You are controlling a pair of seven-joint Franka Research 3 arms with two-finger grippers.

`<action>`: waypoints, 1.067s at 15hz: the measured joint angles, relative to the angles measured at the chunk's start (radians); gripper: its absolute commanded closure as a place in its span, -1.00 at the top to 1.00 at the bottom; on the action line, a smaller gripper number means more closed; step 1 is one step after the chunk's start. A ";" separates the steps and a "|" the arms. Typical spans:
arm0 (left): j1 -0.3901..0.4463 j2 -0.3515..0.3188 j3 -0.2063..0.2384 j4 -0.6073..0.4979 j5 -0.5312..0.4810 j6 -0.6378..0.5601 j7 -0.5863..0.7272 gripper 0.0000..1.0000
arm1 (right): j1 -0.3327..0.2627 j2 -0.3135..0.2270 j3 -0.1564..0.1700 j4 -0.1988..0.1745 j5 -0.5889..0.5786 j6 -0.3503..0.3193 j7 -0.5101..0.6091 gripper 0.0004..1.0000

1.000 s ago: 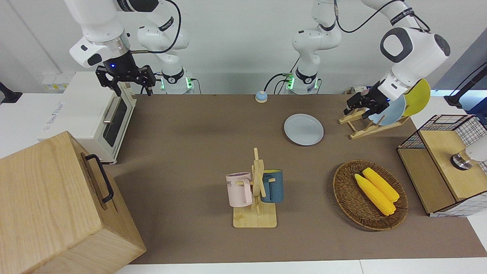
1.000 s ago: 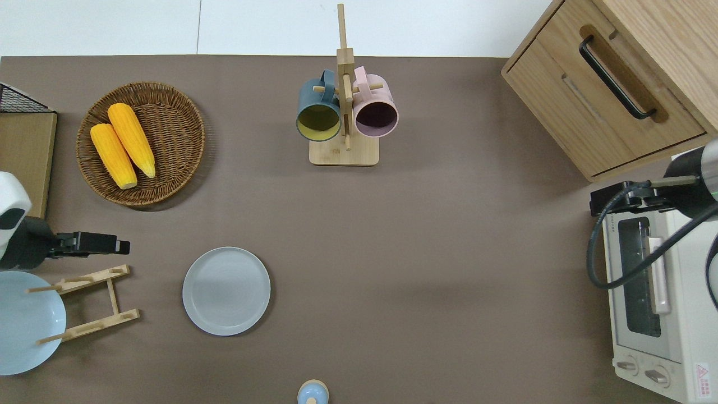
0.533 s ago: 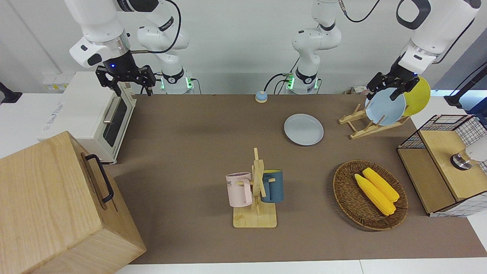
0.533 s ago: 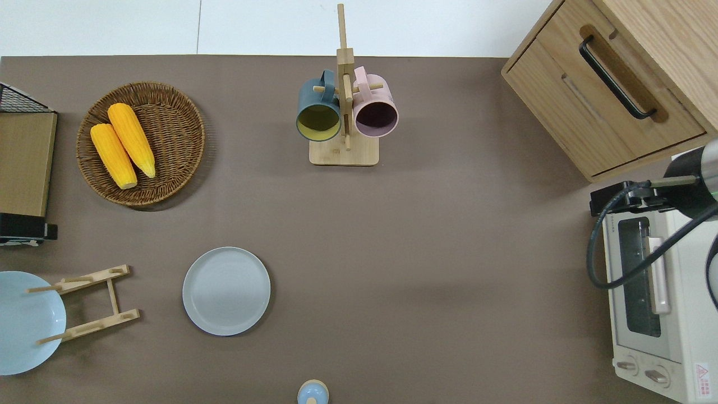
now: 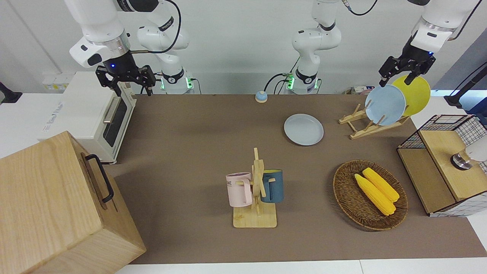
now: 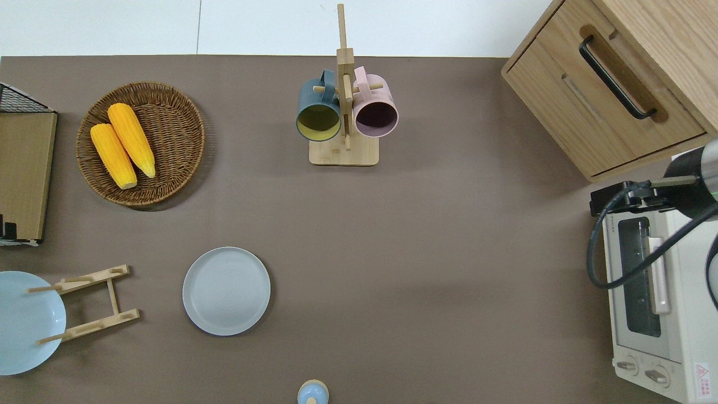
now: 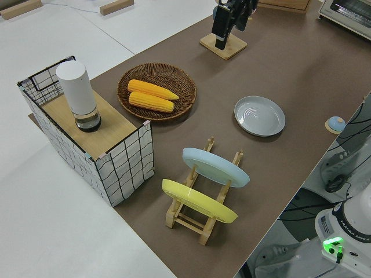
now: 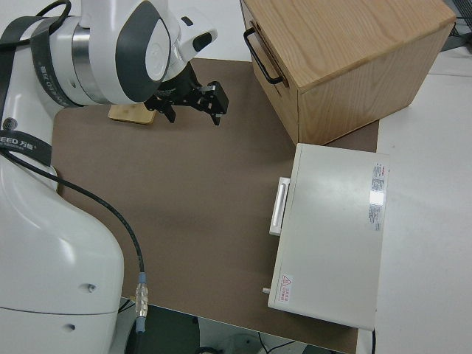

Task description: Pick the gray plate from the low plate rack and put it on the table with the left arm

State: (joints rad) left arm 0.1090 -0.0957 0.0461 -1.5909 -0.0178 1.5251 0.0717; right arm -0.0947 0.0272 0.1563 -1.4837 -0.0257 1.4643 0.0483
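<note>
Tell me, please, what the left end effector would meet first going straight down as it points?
Likely the left end effector would meet the light blue plate in the low plate rack; depth is unclear.
</note>
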 measured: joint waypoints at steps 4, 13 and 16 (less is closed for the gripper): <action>0.000 0.001 -0.008 0.000 0.000 -0.001 0.000 0.99 | 0.000 0.000 0.000 0.000 0.000 0.000 0.000 0.97; -0.089 0.002 0.018 0.003 0.000 -0.005 -0.011 0.99 | 0.000 0.000 0.000 0.000 0.000 0.000 0.000 0.97; -0.138 0.007 0.069 0.003 0.000 -0.010 -0.010 0.99 | 0.000 0.000 0.000 0.000 0.000 0.000 0.000 0.97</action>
State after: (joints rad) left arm -0.0291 -0.0884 0.1150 -1.5884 -0.0176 1.5155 0.0615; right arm -0.0947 0.0272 0.1563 -1.4837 -0.0257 1.4643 0.0483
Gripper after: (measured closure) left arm 0.004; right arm 0.013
